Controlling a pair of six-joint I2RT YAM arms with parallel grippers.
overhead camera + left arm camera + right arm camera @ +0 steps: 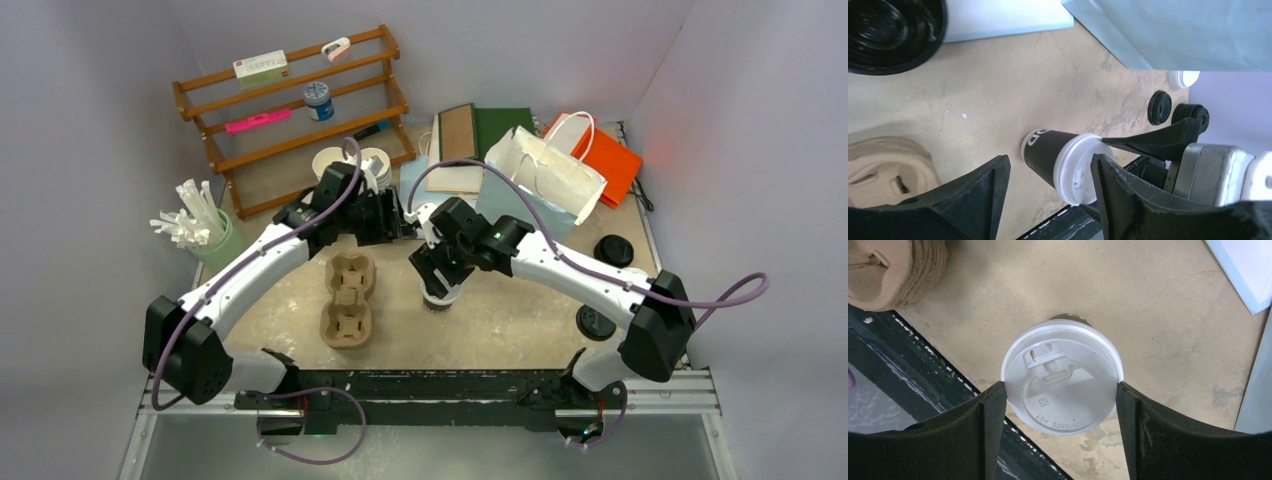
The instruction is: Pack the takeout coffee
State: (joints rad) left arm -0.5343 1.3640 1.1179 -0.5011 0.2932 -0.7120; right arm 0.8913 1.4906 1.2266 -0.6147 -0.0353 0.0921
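The takeout coffee (1068, 322), a dark cup under a round white lid (1062, 377), is held upright just above the table (520, 310) near its centre. In the top view it is at 3 o'clock from the cardboard cup carrier (348, 298), close to it but not touching. The right gripper (1060, 390) comes down on it from above. In the right wrist view its two black fingers (990, 420) stand at 9 o'clock and 3 o'clock of the lid, and each one meets the rim, so this claw is pinching the coffee at the lid. In the left wrist view one thin fingertip of the right gripper touches the edge of the lid; the other fingertip is hidden. The left gripper (1050, 160) is at 11 o'clock from the coffee in the top view, and its fingers are spread wide with nothing between them. It looks toward the cup from the side and does not touch it. The white paper bag (545, 170) stands open at 1 o'clock from the coffee, well apart. Two black lids (613, 250) lie on the table at 3 o'clock, near the right edge.
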